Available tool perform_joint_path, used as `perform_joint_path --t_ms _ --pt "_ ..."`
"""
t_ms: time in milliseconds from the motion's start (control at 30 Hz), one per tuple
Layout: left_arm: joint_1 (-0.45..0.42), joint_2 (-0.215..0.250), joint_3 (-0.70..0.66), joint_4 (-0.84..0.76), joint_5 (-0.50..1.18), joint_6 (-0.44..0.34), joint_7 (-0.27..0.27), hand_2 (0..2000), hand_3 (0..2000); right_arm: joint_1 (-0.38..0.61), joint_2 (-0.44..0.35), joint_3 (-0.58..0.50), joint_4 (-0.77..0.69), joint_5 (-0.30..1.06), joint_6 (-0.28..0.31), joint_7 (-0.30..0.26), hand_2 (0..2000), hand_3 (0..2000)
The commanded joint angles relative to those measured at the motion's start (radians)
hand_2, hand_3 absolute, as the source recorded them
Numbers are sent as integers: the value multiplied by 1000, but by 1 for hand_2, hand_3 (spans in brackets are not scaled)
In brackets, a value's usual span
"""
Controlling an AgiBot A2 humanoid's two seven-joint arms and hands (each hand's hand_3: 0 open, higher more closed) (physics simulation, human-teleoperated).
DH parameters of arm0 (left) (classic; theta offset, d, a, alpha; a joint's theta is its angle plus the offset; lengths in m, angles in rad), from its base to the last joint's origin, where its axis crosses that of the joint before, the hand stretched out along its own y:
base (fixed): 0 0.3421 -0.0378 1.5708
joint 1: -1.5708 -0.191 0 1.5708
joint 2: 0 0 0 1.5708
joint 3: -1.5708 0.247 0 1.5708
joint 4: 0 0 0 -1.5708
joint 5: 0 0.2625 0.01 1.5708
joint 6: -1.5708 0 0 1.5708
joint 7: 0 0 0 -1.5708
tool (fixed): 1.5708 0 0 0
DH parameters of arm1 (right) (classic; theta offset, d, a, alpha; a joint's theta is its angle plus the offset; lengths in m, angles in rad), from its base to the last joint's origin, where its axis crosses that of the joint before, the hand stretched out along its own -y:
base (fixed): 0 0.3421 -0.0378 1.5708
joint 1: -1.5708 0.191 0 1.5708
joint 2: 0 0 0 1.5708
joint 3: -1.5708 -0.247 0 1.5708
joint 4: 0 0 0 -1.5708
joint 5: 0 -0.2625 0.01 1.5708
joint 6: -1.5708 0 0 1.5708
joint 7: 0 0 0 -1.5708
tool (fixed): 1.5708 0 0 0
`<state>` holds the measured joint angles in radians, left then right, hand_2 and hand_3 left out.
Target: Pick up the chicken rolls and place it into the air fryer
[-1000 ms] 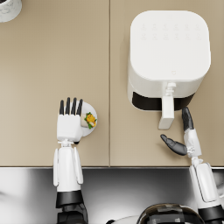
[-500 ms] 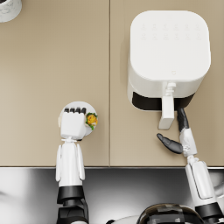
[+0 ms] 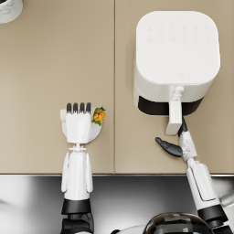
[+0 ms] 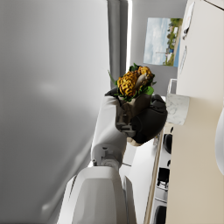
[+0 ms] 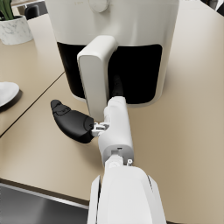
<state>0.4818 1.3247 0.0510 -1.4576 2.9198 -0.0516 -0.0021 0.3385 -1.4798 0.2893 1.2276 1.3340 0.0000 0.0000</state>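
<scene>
Head view, looking steeply down on the beige bench (image 3: 55, 59). The left robot hand (image 3: 78, 124) lies over a white plate (image 3: 95, 133) at about 8 o'clock in the frame, fingers pointing toward 12 o'clock; the left wrist view shows this robot hand (image 4: 139, 114) clenched around the chicken rolls (image 4: 134, 82), whose golden, leaf-garnished end stands out above the curled fingers. In the head view the same chicken rolls (image 3: 98, 115) peep out at the 3 o'clock side of the hand, still directly above the plate. The long axis runs roughly from 3 to 9 o'clock, though most of the food is hidden in the grasp. The air fryer (image 3: 176, 55) stands at 2 o'clock, its drawer handle (image 3: 174, 116) pointing toward 6 o'clock. The right robot hand (image 3: 177, 142) sits at that handle, thumb spread toward 9 o'clock; in the right wrist view its fingers (image 5: 116, 84) reach along the right side of the handle (image 5: 97, 72), though whether they actually grip it cannot be told. This placement suggests that the drawer is to be pulled open for loading. A marbled pot (image 3: 9, 8) occupies the 11 o'clock corner.
</scene>
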Motion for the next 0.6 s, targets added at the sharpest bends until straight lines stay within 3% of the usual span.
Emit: perform_joint_path --t_ms 33,67,100,233,300,367,500,600 --pt "9 3 -4 -65 0 0 1 2000 2000 44 -19 18 -2 0 -2 0 0 0" --pt "4 4 0 -78 0 1 1 2000 2000 50 -21 25 -9 1 -8 0 1361 327" --pt "0 4 2 -84 0 1 1 2000 2000 64 -25 31 -28 2 -29 0 2000 653" --pt "-14 7 35 -134 0 1 2 2000 2000 97 -32 97 -69 4 -114 1 2000 1960" --pt "-22 8 67 -160 0 1 2 2000 2000 95 -12 158 -63 8 -70 4 2000 2000" --pt "-17 13 92 -170 0 1 2 2000 2000 87 26 225 -24 9 -62 4 2000 2000" --pt "9 29 107 -178 0 1 1 2000 2000 46 139 362 128 9 -124 0 2000 2000" --pt "23 40 130 -176 -1 1 1 2000 2000 45 233 480 252 9 -132 -2 2000 2000"
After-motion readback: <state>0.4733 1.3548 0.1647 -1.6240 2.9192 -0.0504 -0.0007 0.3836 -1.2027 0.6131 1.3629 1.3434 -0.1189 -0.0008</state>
